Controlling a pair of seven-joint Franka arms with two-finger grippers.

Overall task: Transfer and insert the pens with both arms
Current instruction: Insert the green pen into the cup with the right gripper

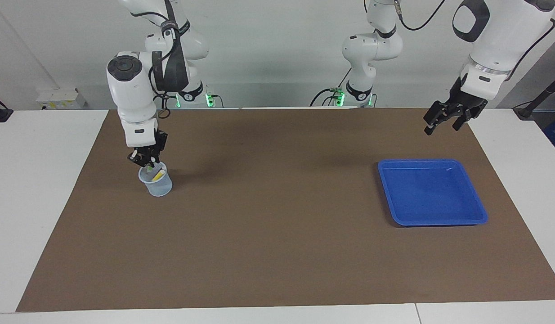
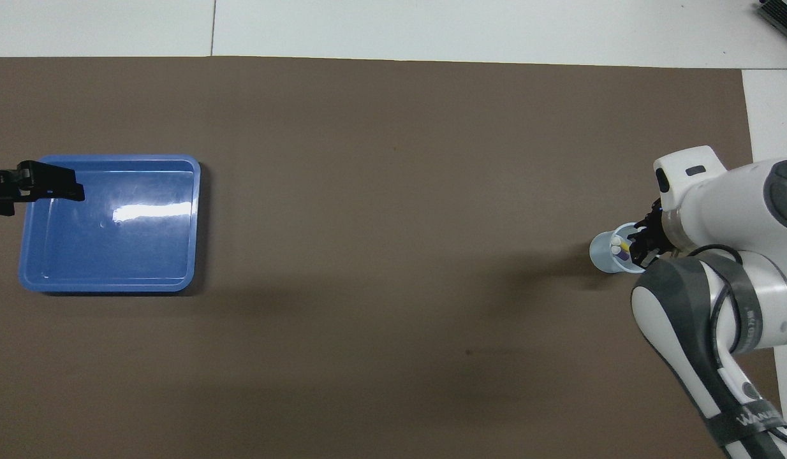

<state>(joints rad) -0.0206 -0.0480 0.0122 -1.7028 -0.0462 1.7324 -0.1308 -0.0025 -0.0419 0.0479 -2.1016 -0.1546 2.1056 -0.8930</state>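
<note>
My right gripper point(image 1: 145, 160) hangs at the rim of a pale blue cup point(image 1: 157, 185) at the right arm's end of the mat. It is shut on the green pen point(image 1: 148, 170), whose lower end dips into the cup. The yellow pen point(image 1: 158, 175) leans inside the cup. From overhead, the yellow and purple pens point(image 2: 620, 250) show in the cup point(image 2: 601, 252), partly under the right gripper point(image 2: 642, 247). My left gripper point(image 1: 440, 127) is up in the air, open and holding nothing. Overhead it point(image 2: 62, 188) covers one corner of the tray.
A blue tray point(image 1: 432, 191) with nothing in it lies on the brown mat point(image 1: 277, 234) toward the left arm's end. White tabletop borders the mat. The right arm's large white links loom over the mat's edge beside the cup.
</note>
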